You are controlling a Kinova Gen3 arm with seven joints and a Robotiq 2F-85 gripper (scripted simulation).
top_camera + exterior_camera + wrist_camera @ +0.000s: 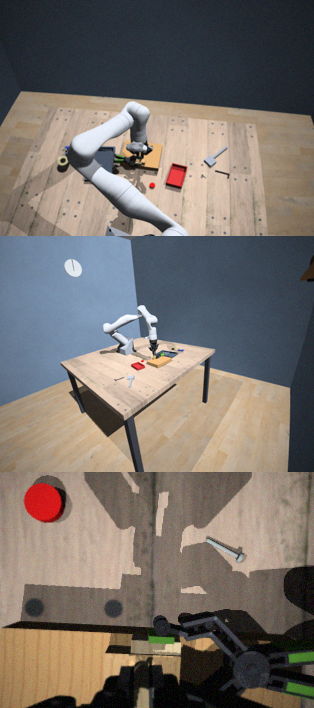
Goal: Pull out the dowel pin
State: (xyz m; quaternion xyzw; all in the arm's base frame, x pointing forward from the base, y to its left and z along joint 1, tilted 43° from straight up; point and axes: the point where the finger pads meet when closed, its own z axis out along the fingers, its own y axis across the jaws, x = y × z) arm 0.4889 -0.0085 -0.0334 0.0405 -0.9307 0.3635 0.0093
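My gripper (139, 158) (153, 356) (141, 683) points down over the bench board (154, 152) (160, 362) (50, 667). Its fingers are nearly closed on the dowel pin, a pale strip between them in the wrist view; the pin's lower end and the hole are hidden. The small block (170, 666) lies at the board's edge beside the pale bench stop (140, 645). The black and green spring clamp (130, 160) (251, 669) has one jaw, with a green pad, on the stop's outer side; its other jaw is hidden. No loose thing shows between block and stop, though the gripper covers part.
A bolt (225, 549) and a red disc (152, 185) (43, 503) lie near the board. A red tray (176, 176) (137, 366) stands beside it, a dark tray (106, 158) on the other side. A mallet (210, 161), a hex key (222, 172) and a tape roll (62, 160) lie farther out.
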